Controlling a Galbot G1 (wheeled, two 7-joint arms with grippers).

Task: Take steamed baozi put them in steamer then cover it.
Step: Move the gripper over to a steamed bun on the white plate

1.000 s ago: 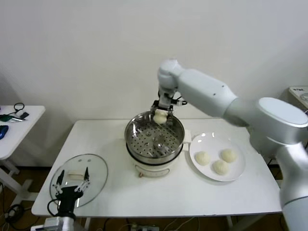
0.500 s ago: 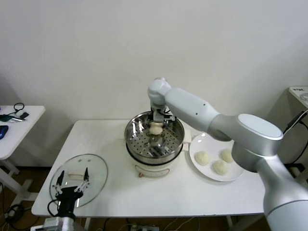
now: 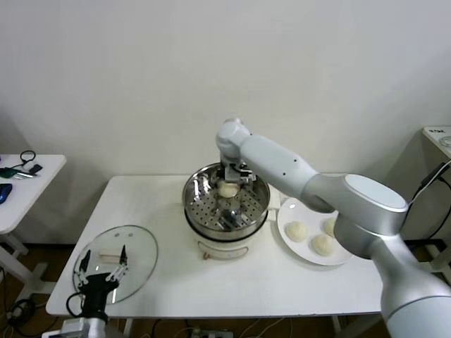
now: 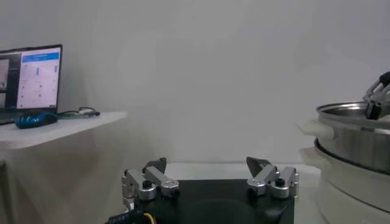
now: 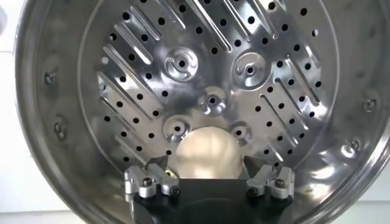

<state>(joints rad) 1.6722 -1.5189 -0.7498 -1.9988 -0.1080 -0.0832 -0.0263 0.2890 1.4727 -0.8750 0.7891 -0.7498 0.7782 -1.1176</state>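
Steel steamer (image 3: 225, 205): sitting at frame centre of the head view on the white table (image 3: 296, 285), perforated floor showing.
Right gripper (image 5: 209, 178): reaching into the steamer's far side, fingers spread wide, flanking one baozi (image 5: 206, 154) without squeezing it.
Contact: bun looking set on the tray; touching the fingers or not, impossible to tell.
Left gripper (image 4: 210, 176): hanging low at lower left, jaws wide apart, holding nothing, over the near edge of the cover (image 3: 116, 260).
Remaining baozi (image 3: 296, 230): three lying on the plate (image 3: 289, 210) just right of the steamer.
Hidden: right fingertips partly masked by the bun.
Room: tray floor lying bare toward the near side.
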